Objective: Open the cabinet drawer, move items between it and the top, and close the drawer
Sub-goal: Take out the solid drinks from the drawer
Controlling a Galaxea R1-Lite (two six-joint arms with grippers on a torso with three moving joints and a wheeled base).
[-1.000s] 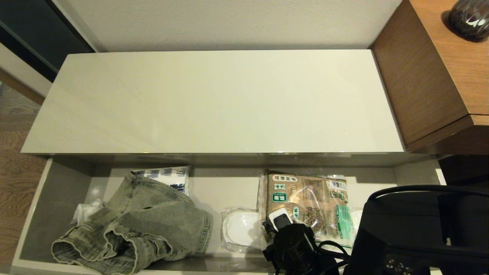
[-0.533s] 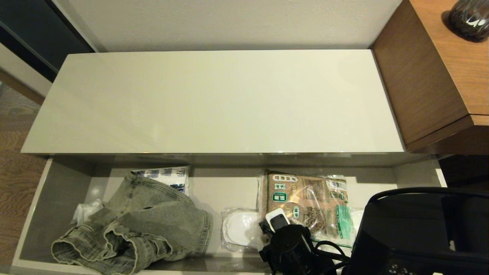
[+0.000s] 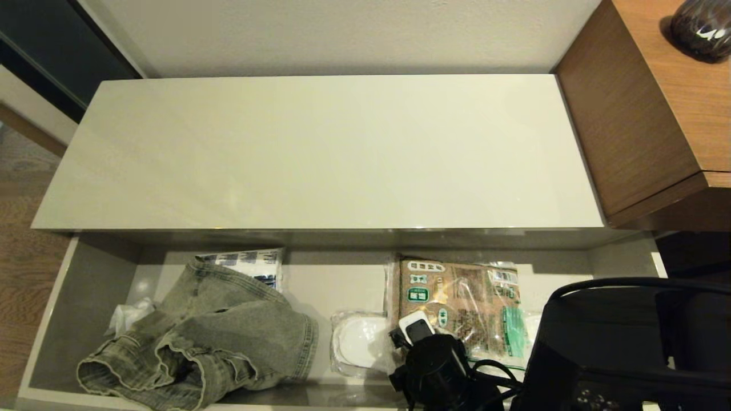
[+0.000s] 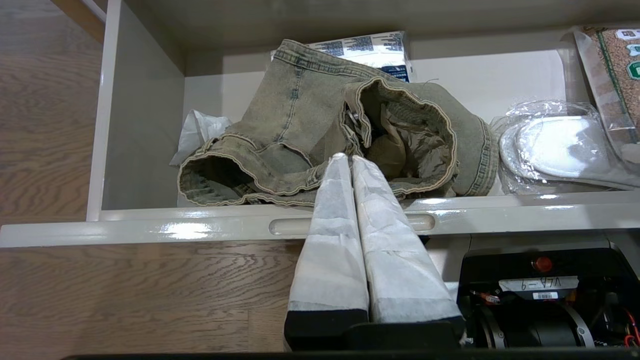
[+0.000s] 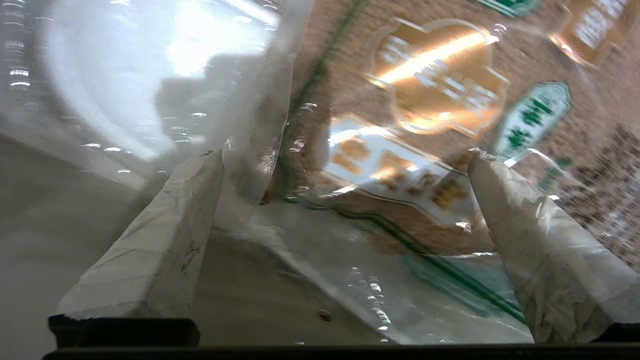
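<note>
The cabinet drawer [image 3: 85,297] stands pulled out below the bare glossy top [image 3: 320,154]. The grey-green denim garment [image 3: 228,331] lies crumpled in the drawer's left half. The clear bag of brown granules [image 3: 468,302] lies flat on the right. My right gripper [image 3: 420,334] hangs open just above the bag's near left corner, and in the right wrist view the bag [image 5: 425,125] fills the space between the fingers of the gripper [image 5: 345,155]. My left gripper [image 4: 347,157] is shut and empty, outside the drawer's front face [image 4: 150,227], pointing at the denim [image 4: 300,120].
White slippers in clear plastic [image 3: 362,342] lie between denim and bag. A white-and-blue packet [image 3: 251,262] sits behind the denim, and crumpled white plastic [image 3: 128,314] lies at its left. A wooden cabinet [image 3: 645,114] with a dark vase [image 3: 702,25] borders the top's right end.
My right gripper has shifted slightly over the bag's near corner, a little toward the drawer's front. Its fingers stay open. Nothing else has moved.
</note>
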